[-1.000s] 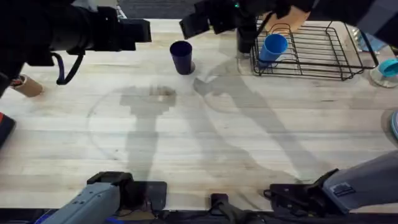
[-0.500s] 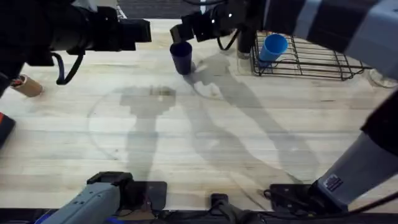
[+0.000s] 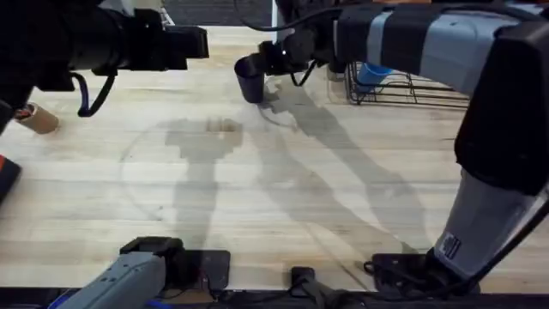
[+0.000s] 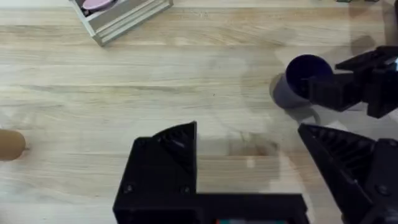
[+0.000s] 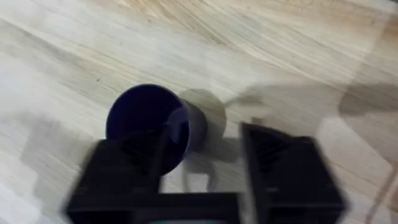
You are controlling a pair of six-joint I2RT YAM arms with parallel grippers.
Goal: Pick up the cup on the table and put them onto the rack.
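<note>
A dark blue cup [image 3: 250,79] stands upright on the wooden table at the far middle, also in the left wrist view [image 4: 303,76] and the right wrist view [image 5: 144,118]. My right gripper [image 3: 268,62] has reached across to it and is closing [image 5: 214,174]; one finger overlaps the cup's mouth, the other stands clear beside it. Whether it touches the cup I cannot tell. The black wire rack [image 3: 429,86] sits at the far right, partly hidden by the right arm, with a light blue cup [image 3: 374,75] in it. My left gripper [image 4: 249,168] hangs open and empty high at the far left [image 3: 190,43].
A brown cylinder [image 3: 36,118] stands at the table's left edge. A grey slatted tray [image 4: 121,15] holding something pink stands at the back left. The right arm [image 3: 412,39] spans the far right, above the rack.
The right gripper has come down to the dark blue cup. The left arm and both cups have not moved.
</note>
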